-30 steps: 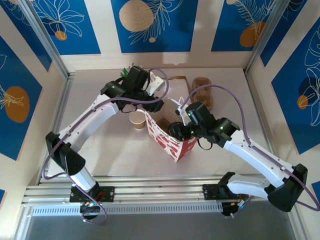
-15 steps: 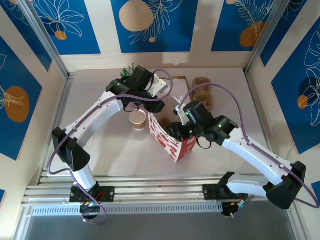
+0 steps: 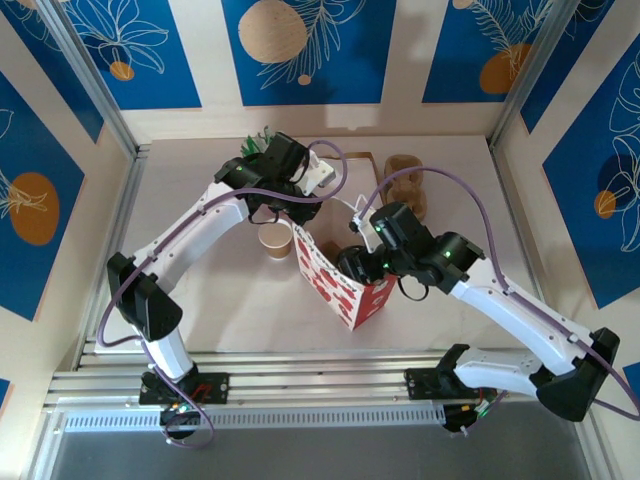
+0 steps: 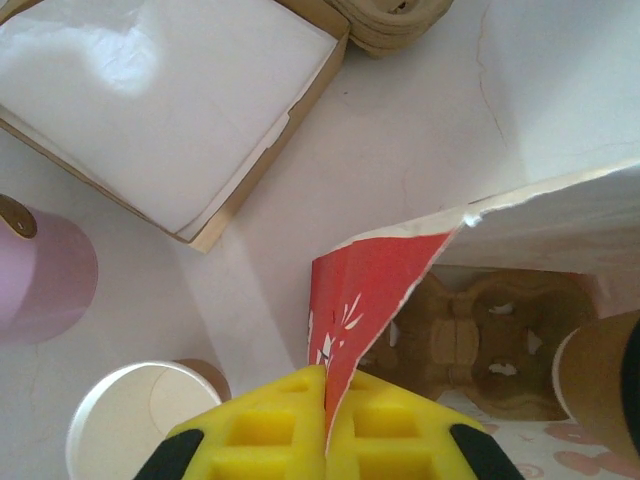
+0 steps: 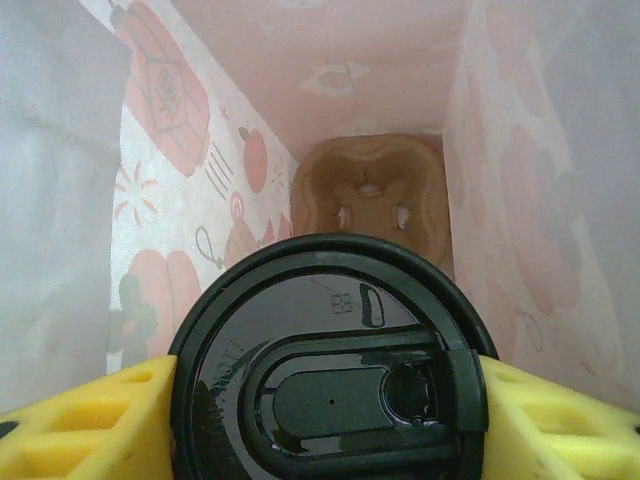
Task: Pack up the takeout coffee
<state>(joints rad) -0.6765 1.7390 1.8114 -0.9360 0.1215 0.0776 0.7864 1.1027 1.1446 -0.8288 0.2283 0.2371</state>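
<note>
The right gripper (image 5: 326,415) has its 2 yellow fingers (image 5: 85,425) closed on the takeout coffee (image 5: 330,300), whose black lid sits between them, so the cup hangs in the mouth of the paper bag (image 5: 195,190). Straight below the fingers, at the bottom of the bag, lies 1 pulp carrier (image 5: 370,195) with its wells empty. The left gripper (image 4: 325,405) is clenched on the bag's torn red rim (image 4: 365,285), propping that wall up; the coffee's brown side (image 4: 598,385) shows to the right of those fingers, inside the bag. Just left of them, outside it, stands a second kraft cup (image 4: 125,425), open and unlidded, with a pink cup (image 4: 45,285) and a box of white paper (image 4: 170,95) farther off. The step in hand looks like lowering the coffee in. Next it probably needs a straight descent into a well, clear of the bag walls, with the rim held until the cup is seated.
</note>
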